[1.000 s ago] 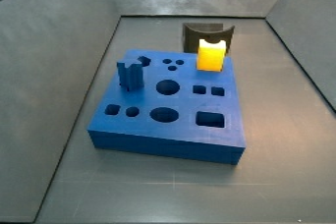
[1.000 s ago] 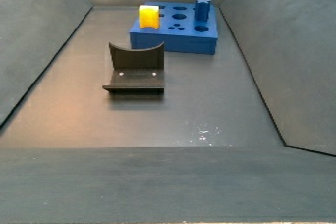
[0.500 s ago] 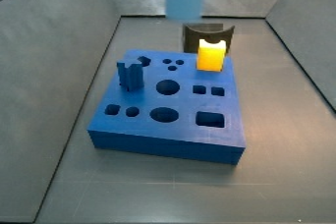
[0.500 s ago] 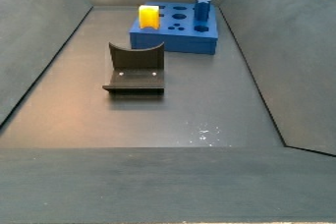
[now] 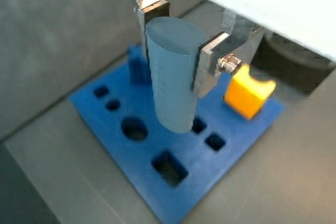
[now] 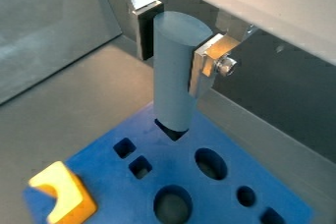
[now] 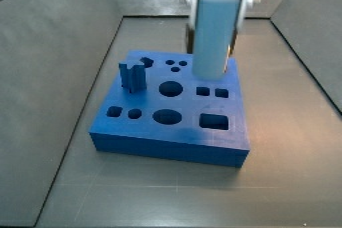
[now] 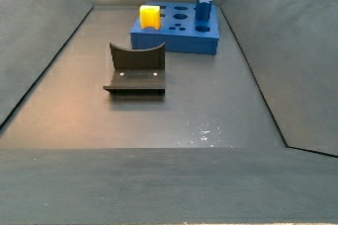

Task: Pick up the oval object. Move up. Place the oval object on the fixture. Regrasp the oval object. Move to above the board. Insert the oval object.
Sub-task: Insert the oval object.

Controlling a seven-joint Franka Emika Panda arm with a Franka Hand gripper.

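Oval object (image 7: 214,34) held upright over the board (image 7: 174,132), carried in from above and behind since a second ago.

Half a second ago only the peg's lower end showed at the top of a side view; a second ago it was absent there. Now it hangs over the far right of the board, hiding the fixture behind it. The gripper (image 5: 180,33) is clamped on the peg: in both wrist views the silver finger plates (image 6: 210,59) press its sides near the upper end. Its lower tip appears, though depth is hard to judge, clear of the blue surface, near a dark hole (image 6: 172,128). The move above the board thus looks largely done; insertion remains. The yellow-orange block (image 8: 150,17) and dark L-shaped bracket (image 8: 134,69) are unmoved. No brand, label or writing is legible anywhere.
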